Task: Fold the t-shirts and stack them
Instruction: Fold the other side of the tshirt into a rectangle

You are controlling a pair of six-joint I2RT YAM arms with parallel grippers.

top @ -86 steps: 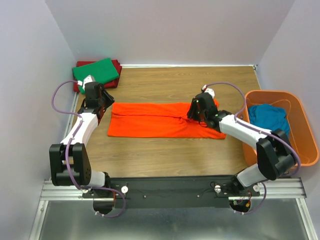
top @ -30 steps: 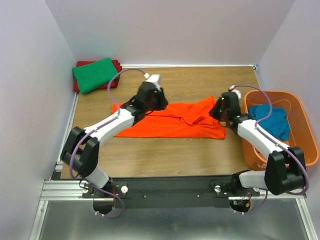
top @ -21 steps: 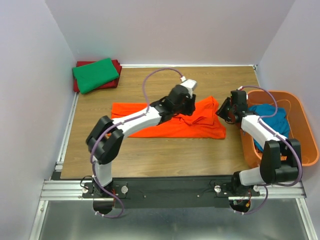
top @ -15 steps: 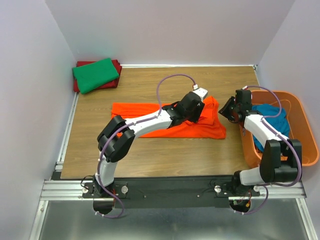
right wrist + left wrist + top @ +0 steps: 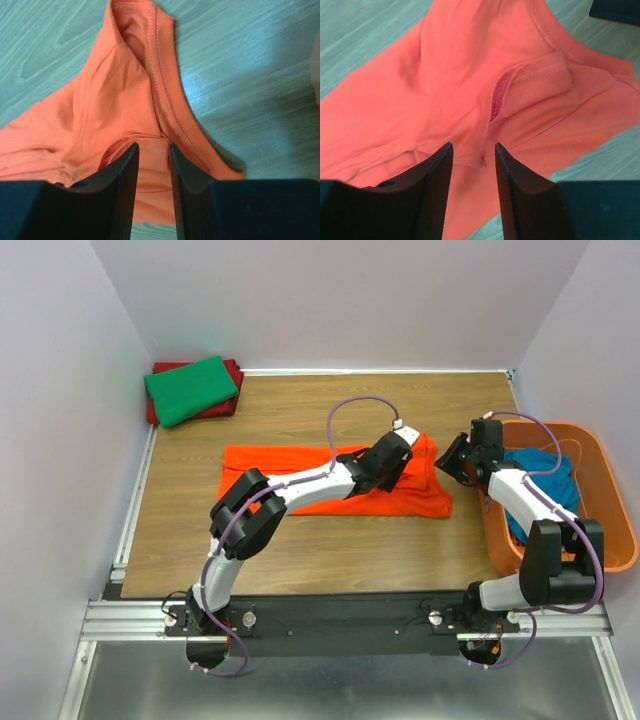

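Fingers first: left fingers (image 5: 432,190) are parted over the right part of the orange t-shirt (image 5: 270,462), with a clear gap and nothing clamped that I can see. Right fingers (image 5: 117,195) stand a little apart at the shirt's right end. Cloth shows in the gap, and I can't tell if a pinch of it is caught.

Nearest me is a bare strip of table (image 5: 300,550). Mid-table the orange tee lies flat as a long band running left to right, already doubled lengthwise by the look of it, and the left arm reaches across it. Its right end is rumpled, with a ribbed seam and an open edge showing in both wrist views.

Just beside that end, on my right, sits the basket (image 5: 600,540) with the teal t-shirt (image 5: 545,475) bunched inside. In the far left corner the green t-shirt (image 5: 190,390) lies folded on the dark red t-shirt (image 5: 234,372).

Handling, my judgement:
- **Feel:** light, limp knit with no stiffness. It will drape and sag from any pinch and is not fragile.
- **Risk:** the layers slide over each other, so a shallow pinch will likely lift only the top one.
- **Where to grip:** I'd take it at an end, on the hem or ribbed seam where it is thicker, and bite deep enough to catch every layer. One set of fingers goes on each corner so the fold carries over square.
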